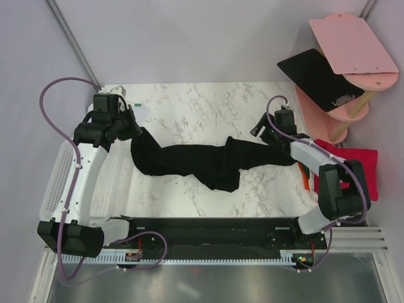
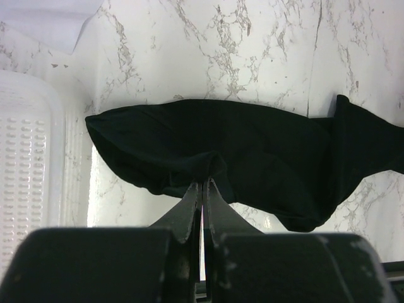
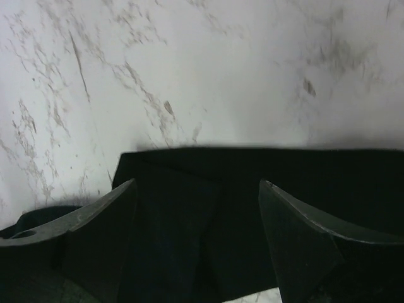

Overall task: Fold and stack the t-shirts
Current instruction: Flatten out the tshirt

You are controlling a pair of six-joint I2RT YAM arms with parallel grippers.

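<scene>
The black t-shirt [image 1: 189,161] lies bunched into a long band across the marble table [image 1: 202,104], its long axis running left to right (the middle sags toward the arms). The left gripper [image 2: 203,184] is pinched tight on its left end. The right gripper [image 3: 197,189] hovers over the right end, jaws wide apart, gripping nothing.

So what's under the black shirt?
The black t-shirt lies stretched across the white marble table, which shows all around it. Anything beneath the cloth itself is covered, so it cannot be seen.
</scene>
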